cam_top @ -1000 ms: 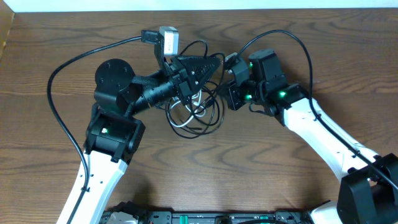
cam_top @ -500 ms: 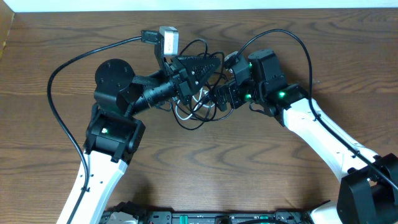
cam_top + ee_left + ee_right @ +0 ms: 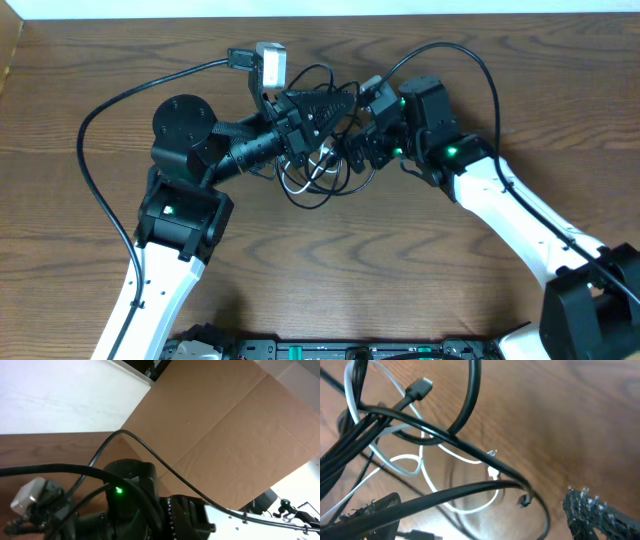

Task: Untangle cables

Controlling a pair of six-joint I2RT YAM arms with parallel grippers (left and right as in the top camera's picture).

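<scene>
Since 1 second ago, your right fingers have gone from pressed together to spread wide and have shifted left, up against the tangle. The loops that hung broad above the table have drawn in tighter beneath the left arm.

Findings:
- Left fingers: pressed together. They appear to pinch the cables where the strands converge. This looks like an anchor hold, with the bundle kept raised so that the loops hang apart.
- Cables: mid-table between the 2 arms and partly lifted. In the right wrist view they cast shadows on the wood below. Black strands cross over the white cable, which loops underneath.
- Ends: 1 plug hangs free at the top, and a smaller end dangles near the right fingers.
- Right fingers: spread on either side of the lower strands and gripping nothing. The wide stance suits picking out 1 strand.

Assessment: the tangle is largely unresolved. Your next grasp should take 1 strand only, preferably near a free end. If you close on 2 crossed strands, you will likely tighten the knot.
</scene>
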